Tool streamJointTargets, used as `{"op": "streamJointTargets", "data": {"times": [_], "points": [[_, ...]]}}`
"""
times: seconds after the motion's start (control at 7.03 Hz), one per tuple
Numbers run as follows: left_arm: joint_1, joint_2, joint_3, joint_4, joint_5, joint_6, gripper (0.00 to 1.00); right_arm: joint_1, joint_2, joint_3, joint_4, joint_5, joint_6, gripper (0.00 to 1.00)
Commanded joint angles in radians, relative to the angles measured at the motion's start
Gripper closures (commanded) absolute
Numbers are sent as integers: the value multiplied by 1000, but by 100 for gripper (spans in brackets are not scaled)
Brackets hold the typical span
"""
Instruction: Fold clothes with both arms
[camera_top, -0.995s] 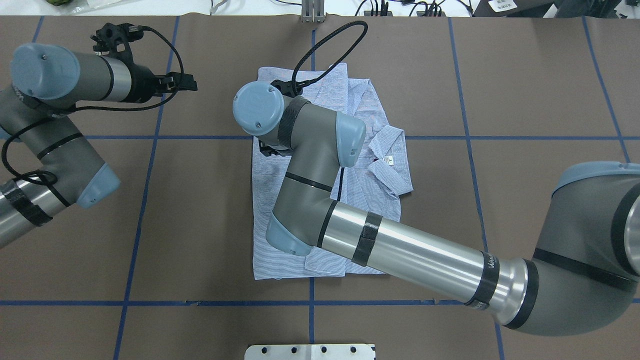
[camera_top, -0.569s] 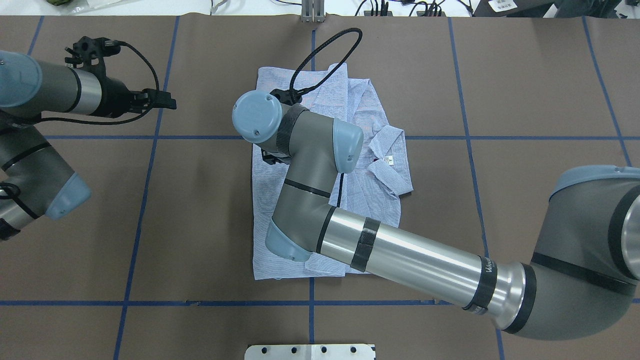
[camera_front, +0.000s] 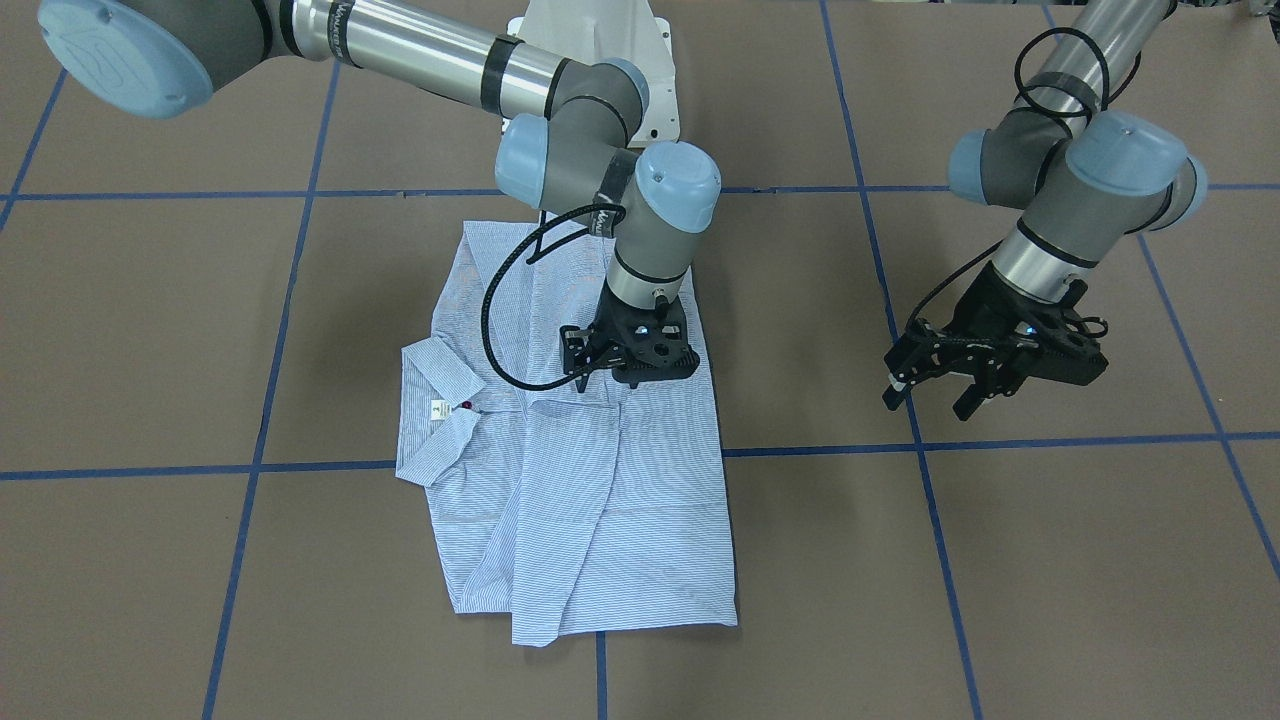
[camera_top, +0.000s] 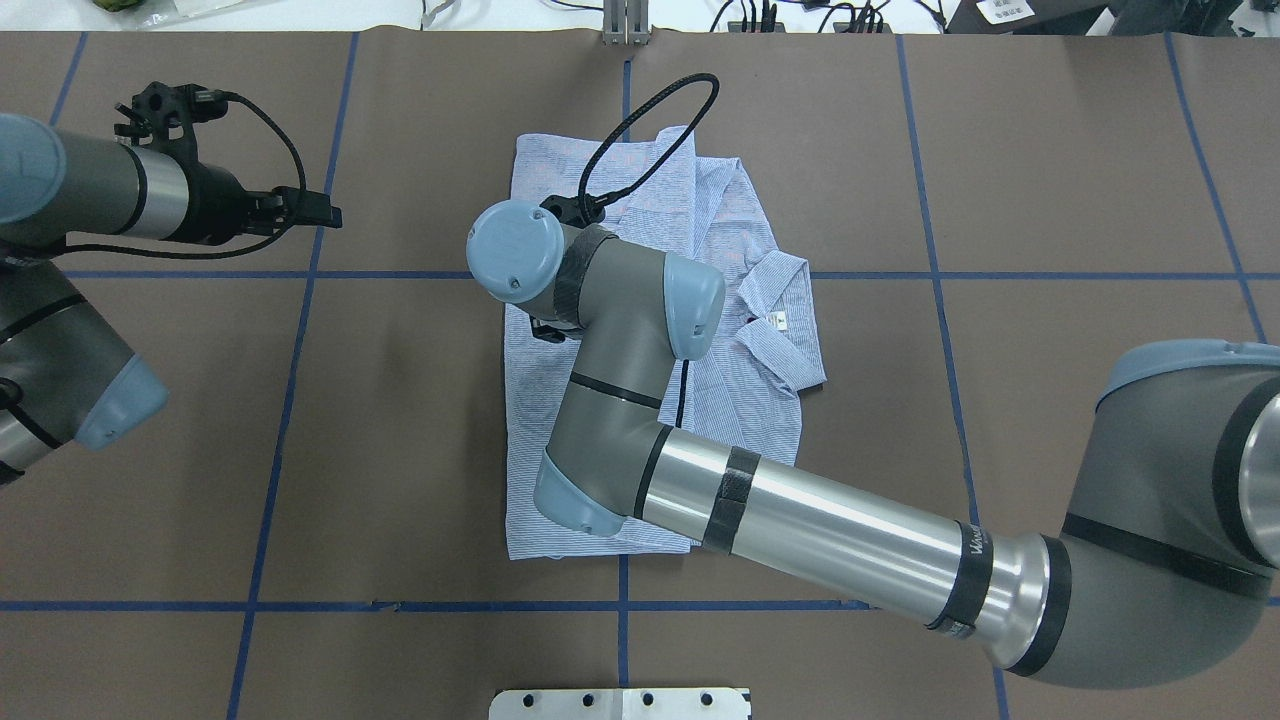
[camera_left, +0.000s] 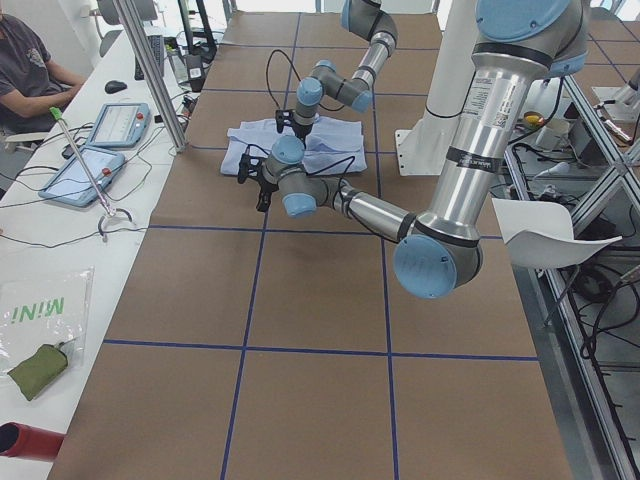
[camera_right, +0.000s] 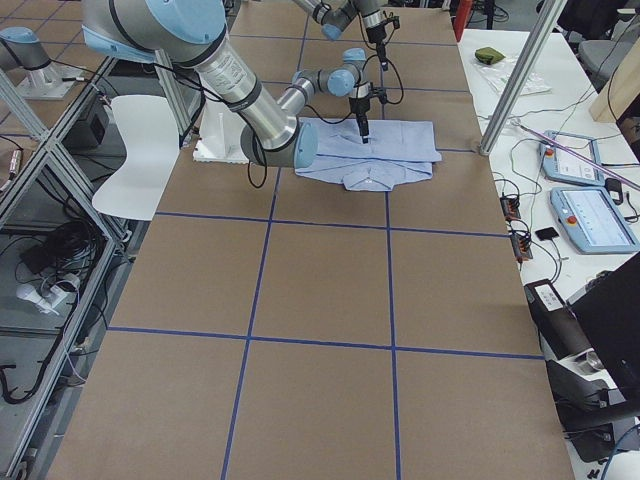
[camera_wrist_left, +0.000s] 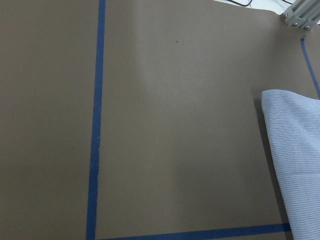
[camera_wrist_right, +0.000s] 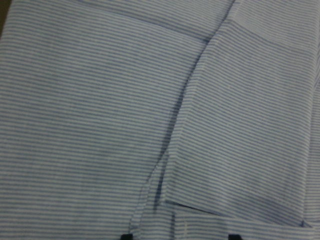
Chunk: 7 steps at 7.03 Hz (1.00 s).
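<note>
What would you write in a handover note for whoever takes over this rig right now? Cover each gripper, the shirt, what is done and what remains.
Left gripper: open, empty, above the bare table, clear of the shirt.
Right gripper: fingers apart, low over the shirt's middle, gripping nothing; whether it touches is unclear.
Shirt: flat at the table's centre, collar towards the robot's right.
Done: sleeves folded in over the body.
Left: probably the crosswise folds.
</note>
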Motion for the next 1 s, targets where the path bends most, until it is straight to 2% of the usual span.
{"op": "streamJointTargets", "data": {"times": [0.0, 0.85], "points": [[2, 0, 1, 0, 0, 0, 0, -1, -1, -5, 2, -10, -13, 30], [4, -1, 7, 0, 3, 1, 0, -1, -1, -3, 14, -8, -16, 28]]}}
